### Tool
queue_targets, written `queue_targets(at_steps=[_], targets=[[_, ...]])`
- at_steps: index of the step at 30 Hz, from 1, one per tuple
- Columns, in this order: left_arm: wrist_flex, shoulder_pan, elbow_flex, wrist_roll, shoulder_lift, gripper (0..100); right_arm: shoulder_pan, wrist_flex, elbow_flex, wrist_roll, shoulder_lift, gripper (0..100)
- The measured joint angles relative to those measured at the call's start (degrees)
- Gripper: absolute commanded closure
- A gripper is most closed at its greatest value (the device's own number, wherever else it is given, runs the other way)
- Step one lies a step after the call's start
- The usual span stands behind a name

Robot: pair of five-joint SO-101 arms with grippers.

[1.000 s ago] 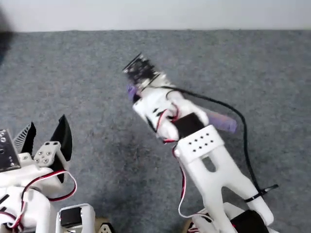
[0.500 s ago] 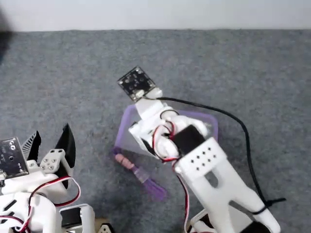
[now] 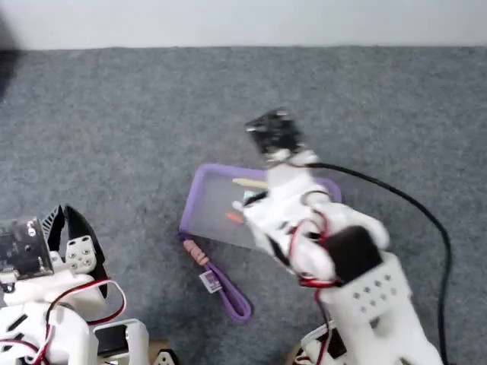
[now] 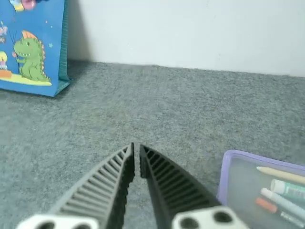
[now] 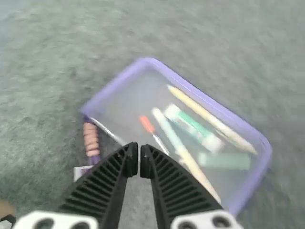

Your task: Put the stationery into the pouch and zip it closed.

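Observation:
A translucent pouch with a purple rim lies flat on the grey carpet. Inside it are a yellow pencil, a green-and-white pen, an orange-tipped pen and other pieces. Its purple strap with pink beads and a small tag trails toward the near edge. My right gripper hangs shut and holding nothing above the pouch's near edge, beside the beads. At the near left, my left gripper is shut and holds nothing, well apart from the pouch.
A blue bag with a dinosaur picture stands against the white wall beyond the left gripper. The right arm covers the pouch's right end in the high view. Grey carpet stretches around the pouch.
The right arm swung right and drew back, and the pouch it covered now lies flat with its strap stretched out. The left gripper's fingers came together.

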Motion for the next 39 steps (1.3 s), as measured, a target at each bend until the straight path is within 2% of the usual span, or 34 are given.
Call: queue_targets(at_steps=[7,11,16,25,29,32,39], targets=[[2.20,9.41,4.40,-0.35,-0.44,99,13.80,5.98,-0.09,-1.23,-7.30,99.1],[1.23,11.16,6.68,-0.35,-0.53,99,19.43,6.51,2.90,-1.32,-12.13,99.1],[0.70,11.60,14.24,-0.53,-0.53,98,23.82,6.33,13.89,-1.32,-23.47,99.1],[-0.79,11.60,24.53,-0.53,-0.53,99,24.00,1.93,35.52,-1.32,-46.59,99.1],[-5.10,11.52,30.95,-0.53,-0.53,99,24.44,1.93,43.52,3.08,-53.80,99.1],[-9.76,11.60,36.92,-0.53,-0.44,99,24.53,0.70,48.88,6.33,-56.09,99.1],[-17.67,11.60,47.38,-0.53,0.00,99,24.53,-2.64,57.41,7.30,-56.00,98.8]])
